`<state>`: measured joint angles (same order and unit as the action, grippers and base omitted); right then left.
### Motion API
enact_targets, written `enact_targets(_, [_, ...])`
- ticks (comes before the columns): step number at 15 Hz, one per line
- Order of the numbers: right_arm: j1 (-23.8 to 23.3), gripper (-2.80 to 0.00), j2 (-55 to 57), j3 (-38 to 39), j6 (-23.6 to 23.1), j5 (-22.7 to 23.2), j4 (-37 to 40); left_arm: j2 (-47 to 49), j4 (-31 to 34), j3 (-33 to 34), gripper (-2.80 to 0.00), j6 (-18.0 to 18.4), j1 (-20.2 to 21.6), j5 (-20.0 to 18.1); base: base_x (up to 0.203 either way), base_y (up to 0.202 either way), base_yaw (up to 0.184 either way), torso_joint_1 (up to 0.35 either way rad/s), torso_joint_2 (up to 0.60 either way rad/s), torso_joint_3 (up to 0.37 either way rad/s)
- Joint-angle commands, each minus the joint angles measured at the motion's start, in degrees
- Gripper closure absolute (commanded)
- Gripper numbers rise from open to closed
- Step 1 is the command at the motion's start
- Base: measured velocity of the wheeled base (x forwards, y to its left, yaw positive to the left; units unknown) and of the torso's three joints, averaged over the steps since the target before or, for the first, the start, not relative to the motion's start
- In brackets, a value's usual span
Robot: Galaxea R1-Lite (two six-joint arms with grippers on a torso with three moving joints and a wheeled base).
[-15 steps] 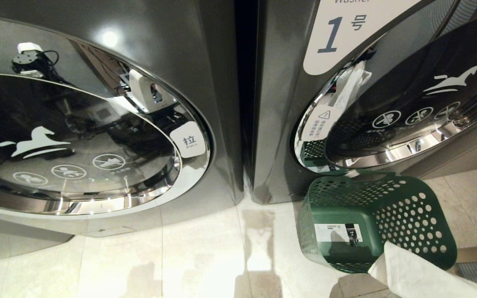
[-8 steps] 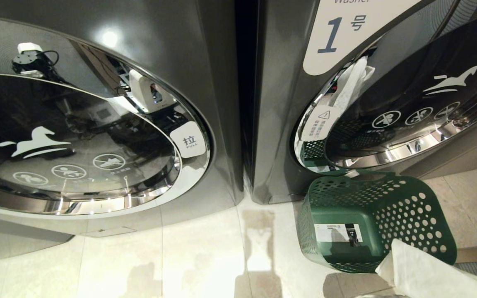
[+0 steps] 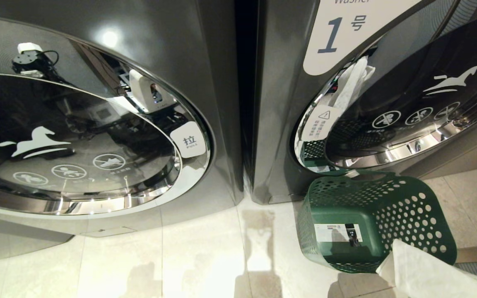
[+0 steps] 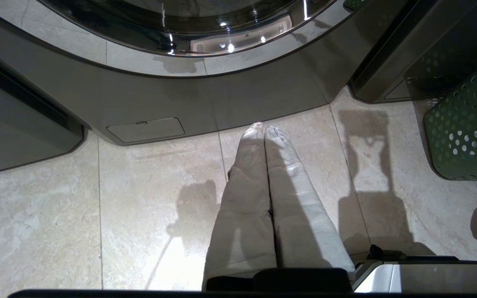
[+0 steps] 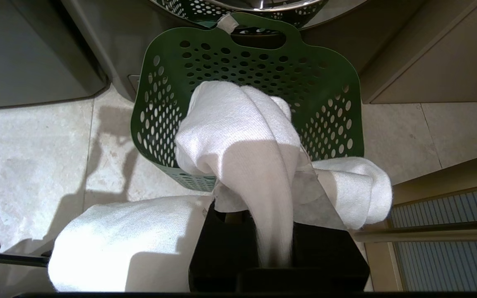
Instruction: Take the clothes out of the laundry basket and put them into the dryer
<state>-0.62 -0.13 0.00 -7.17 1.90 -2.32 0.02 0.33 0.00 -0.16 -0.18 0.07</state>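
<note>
**White cloth held above the green basket, in front of the shut washer**

The right gripper (image 5: pixel 259 207) is closed on a white cloth (image 5: pixel 238 136). The cloth covers its fingers completely, hangs down on both sides of it, and bunches up in front of it. In the head view only a corner of this cloth (image 3: pixel 425 273) shows, at the lower right edge, just beside the near rim of the basket; the gripper itself is outside that view.

The green laundry basket (image 3: pixel 408 207) stands on the pale tiled floor (image 3: pixel 201 256), directly under the shut door (image 3: pixel 425 95) of the right machine (image 3: pixel 280 103), which carries a white sign with the number 1 (image 3: pixel 338 33). In the head view the inside of the basket shows only its green bottom with a white label (image 3: pixel 338 232). A white cloth (image 3: pixel 352 85) is reflected in the shiny rim of the machine's door.

The left machine (image 3: pixel 218 62) has its round door (image 3: pixel 77 136) shut, with a white pull tab (image 3: pixel 190 140) at the edge.

The left gripper (image 4: pixel 263 130) hangs over the bare floor in front of the left machine, well apart from the basket. Its two cloth-covered fingers (image 4: pixel 246 186) lie pressed together, and it holds nothing.
</note>
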Motion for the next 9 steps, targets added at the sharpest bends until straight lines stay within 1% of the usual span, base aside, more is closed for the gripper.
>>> enact_targets(1, [0.01,0.0,0.13,1.05,-0.04,0.03,-0.06,-0.11,0.02,0.09,0.0,-0.02,0.01,0.01,0.0,0.0,0.0,0.0,0.0,0.0])
enact_targets(9, [0.01,0.0,0.13,1.05,0.31,0.03,-0.06,-0.11,0.02,0.09,0.0,-0.02,0.01,0.01,0.0,0.0,0.0,0.0,0.0,0.0])
